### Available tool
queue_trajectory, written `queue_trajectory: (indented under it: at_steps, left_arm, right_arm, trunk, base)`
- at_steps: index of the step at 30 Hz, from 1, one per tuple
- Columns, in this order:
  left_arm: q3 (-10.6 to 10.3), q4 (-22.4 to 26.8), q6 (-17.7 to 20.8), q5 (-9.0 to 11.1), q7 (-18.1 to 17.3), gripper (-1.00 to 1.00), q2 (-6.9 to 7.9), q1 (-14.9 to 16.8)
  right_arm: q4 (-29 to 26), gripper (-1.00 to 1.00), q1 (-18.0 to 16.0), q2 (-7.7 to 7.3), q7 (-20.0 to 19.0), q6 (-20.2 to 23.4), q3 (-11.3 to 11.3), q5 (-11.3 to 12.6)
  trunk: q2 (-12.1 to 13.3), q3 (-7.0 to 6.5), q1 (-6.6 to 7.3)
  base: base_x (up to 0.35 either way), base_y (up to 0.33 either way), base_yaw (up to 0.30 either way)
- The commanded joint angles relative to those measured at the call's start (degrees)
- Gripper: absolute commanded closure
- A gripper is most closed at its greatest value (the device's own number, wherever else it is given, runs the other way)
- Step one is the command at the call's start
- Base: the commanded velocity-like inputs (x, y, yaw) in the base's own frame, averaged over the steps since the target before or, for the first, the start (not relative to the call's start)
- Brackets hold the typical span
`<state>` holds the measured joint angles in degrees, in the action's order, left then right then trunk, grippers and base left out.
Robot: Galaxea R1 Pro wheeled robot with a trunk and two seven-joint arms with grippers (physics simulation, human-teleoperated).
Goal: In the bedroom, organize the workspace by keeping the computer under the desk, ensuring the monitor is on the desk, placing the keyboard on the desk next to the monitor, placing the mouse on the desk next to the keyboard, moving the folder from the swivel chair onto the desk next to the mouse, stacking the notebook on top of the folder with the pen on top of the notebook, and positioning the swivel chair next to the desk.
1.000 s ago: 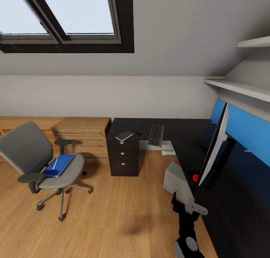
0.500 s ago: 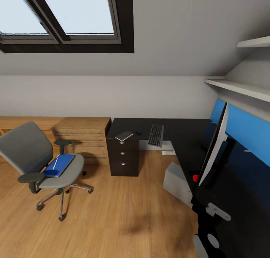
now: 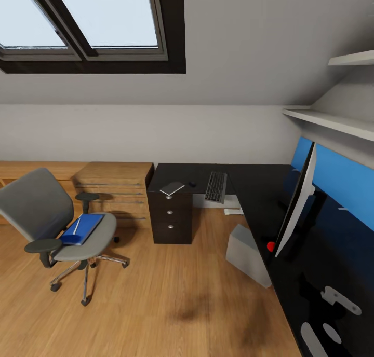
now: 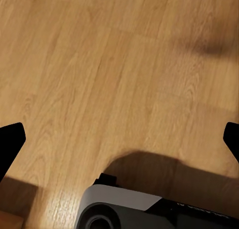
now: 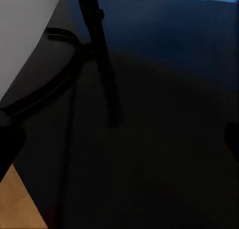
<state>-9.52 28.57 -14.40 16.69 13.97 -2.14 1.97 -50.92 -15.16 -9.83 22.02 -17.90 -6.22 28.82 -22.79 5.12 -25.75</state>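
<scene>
So the swivel chair [image 3: 57,219] sits at the left on the wood floor [image 3: 166,294], well apart from the desk [image 3: 259,191], with the blue folder [image 3: 83,228] on its seat and the pen [image 3: 77,225] lying on top of that. On the far end of the desk, the notebook [image 3: 172,188], mouse [image 3: 191,183] and keyboard [image 3: 216,187] lie in a row. The monitor [image 3: 297,201] stands edge-on at the right, and the computer [image 3: 246,254] leans tilted beside the desk edge. Both grippers look spread wide with nothing between the fingertips: left gripper [image 4: 119,139] over bare floor, right gripper [image 5: 119,139] over the dark desktop, probably near the monitor's stand [image 5: 94,49].
</scene>
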Motion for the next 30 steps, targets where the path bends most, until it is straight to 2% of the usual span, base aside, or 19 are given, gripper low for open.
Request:
queue_trajectory:
  at_steps: [1,4,5,6,7,11,12,14,20,30]
  left_arm:
    - [-0.5,0.0,-0.3,0.5,0.4,-1.0,0.05,0.1]
    - [-0.5,0.0,-0.3,0.5,0.4,-1.0,0.04,0.1]
    - [-0.5,0.0,-0.3,0.5,0.4,-1.0,0.04,0.1]
    - [-0.5,0.0,-0.3,0.5,0.4,-1.0,0.04,0.1]
    - [-0.5,0.0,-0.3,0.5,0.4,-1.0,0.04,0.1]
    - [-0.5,0.0,-0.3,0.4,0.4,-1.0,0.02,0.1]
    - [-0.5,0.0,-0.3,0.4,0.4,-1.0,-0.01,0.1]
    - [-0.6,0.0,-0.3,0.4,0.4,-1.0,-0.03,0.1]
    - [-0.9,0.0,-0.3,0.3,0.3,-1.0,-0.1,0.1]
    - [-1.1,0.0,-0.3,0.3,0.0,-1.0,-0.32,0.1]
  right_arm:
    - [0.9,-1.0,-0.8,-0.53,0.0,-0.1,0.1,0.7]
    - [4.7,-1.0,-4.3,-1.57,-0.5,1.3,0.1,0.7]
    - [8.2,-1.0,-7.5,-2.04,-1.4,2.2,0.1,0.7]
    - [10.3,-1.0,-9.3,-2.23,-2.0,2.6,0.1,0.6]
    - [14.8,-1.0,-13.2,-2.81,-3.5,3.1,0.1,0.6]
    - [24.6,-1.0,-21.0,-4.88,-7.0,3.7,0.1,0.5]
    - [29.0,-1.0,-24.4,-5.82,-8.5,3.8,0.1,0.4]
    - [33.6,-1.0,-28.6,-6.77,-9.9,4.0,0.1,0.3]
    - [37.7,-1.0,-32.6,-7.53,-11.1,4.3,0.4,0.1]
    - [39.0,-1.0,-33.6,-7.47,-11.6,4.2,0.5,0.1]
  trunk:
    - [-0.1,0.13,-0.03]
    - [-0.1,0.13,-0.03]
    - [-0.1,0.13,-0.03]
    - [-0.1,0.13,-0.03]
    - [-0.1,0.13,-0.03]
    - [-0.1,0.13,-0.03]
    - [-0.1,0.13,-0.03]
    - [-0.1,0.13,-0.03]
    - [-0.1,0.13,-0.03]
    - [-0.1,0.13,-0.03]
  base:
    - [0.0,0.0,0.0]
    - [0.0,0.0,0.0]
    - [0.0,0.0,0.0]
    - [0.0,0.0,0.0]
    - [0.0,0.0,0.0]
    - [0.0,0.0,0.0]
    - [0.0,0.0,0.0]
    - [0.0,0.0,0.0]
    - [0.0,0.0,0.0]
    - [0.061,0.0,0.0]
